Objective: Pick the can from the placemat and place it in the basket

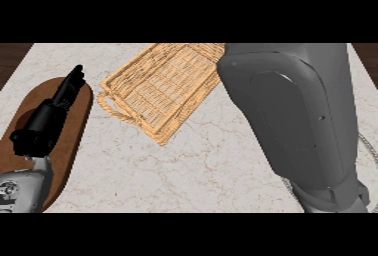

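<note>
Looking steeply down at the marble counter, I see my right forearm filling the right side of the view, running up toward the top edge across the right part of the wicker basket. My right hand itself is hidden past the top of the view, so I cannot tell whether it has anything in it. My left hand is at the left, over the brown cutting board, fingers straight and pointing up the view, holding nothing, looks like it is just resting there. The can: not visible anywhere. It is not on the bare part of the cutting board, and not in the part of the basket that shows; it could be under the right arm or in the hidden right hand, cannot say which. Basket sits tilted on the counter between cutting board and right arm, near the board but apart from it, 1 loop handle at its left end. Progress, as a guess: since the right arm is reaching over the basket, the pick is probably done and the task is somewhere in the carry or release stage. What is left, as far as I can judge: getting the can down inside the basket if it is not there already, letting go, pulling the arm back. None of that can be confirmed from this view.
</note>
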